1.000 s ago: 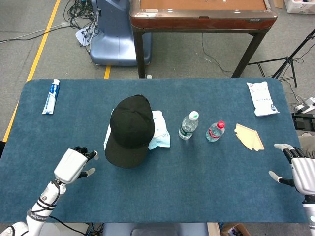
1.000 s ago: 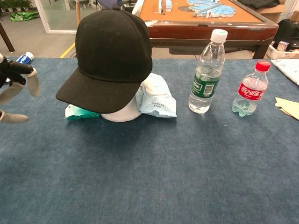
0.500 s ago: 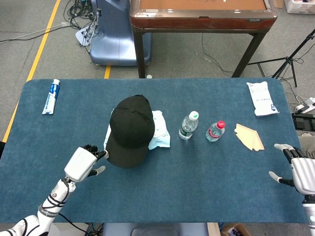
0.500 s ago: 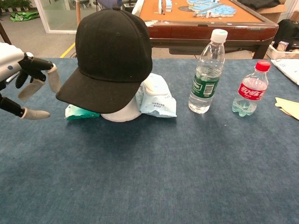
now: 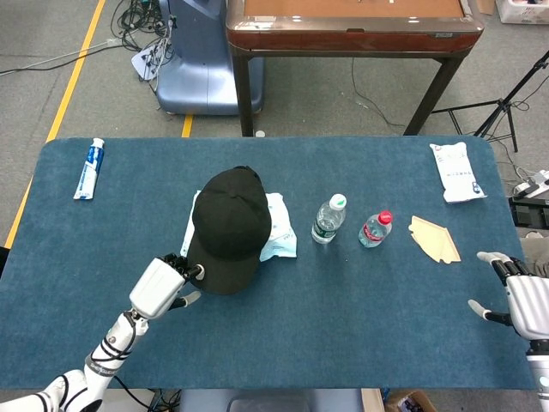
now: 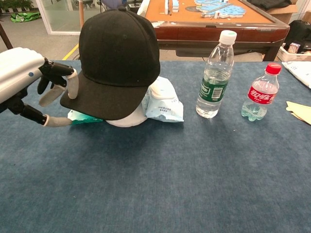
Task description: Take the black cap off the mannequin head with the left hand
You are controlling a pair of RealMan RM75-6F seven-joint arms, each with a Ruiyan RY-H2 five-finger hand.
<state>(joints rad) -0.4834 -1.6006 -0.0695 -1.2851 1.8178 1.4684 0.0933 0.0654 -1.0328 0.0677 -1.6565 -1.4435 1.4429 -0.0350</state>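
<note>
1. Black fabric baseball cap (image 5: 228, 225) (image 6: 116, 58): sits on the white mannequin head (image 6: 127, 118), of which only a pale rim shows under the brim in the chest view; it stands left of centre on the blue felt-covered table (image 5: 343, 309) (image 6: 170, 184), brim toward the near edge.
2. Left hand (image 5: 163, 285) (image 6: 36, 82), white shell with black fingers: at the left edge of the cap's brim, fingers apart. In the chest view one pale fingertip (image 6: 72, 83) lies against the top of the brim and a lower finger reaches under it beside the teal packet; the brim is not yet clamped.
3. Right hand (image 5: 521, 296): near the right edge of the table, toward its near corner, fingers spread, holding nothing; seen only in the head view.
4. White and teal wipe packets (image 5: 279, 227) (image 6: 163, 102): lying touching the mannequin head, behind and to its right, with a teal corner showing on its left.
5. Clear water bottle with white cap (image 5: 328, 220) (image 6: 215, 77): upright near the table's centre.
6. Small clear bottle with red cap and red label (image 5: 374, 229) (image 6: 260, 94): upright just beside the larger bottle, toward the right edge.
7. Tan folded paper (image 5: 434, 239): flat, nearer the right edge.
8. White printed packet (image 5: 455, 172): near the far right corner.
9. Blue-and-white tube (image 5: 88, 168): near the far left corner.
</note>
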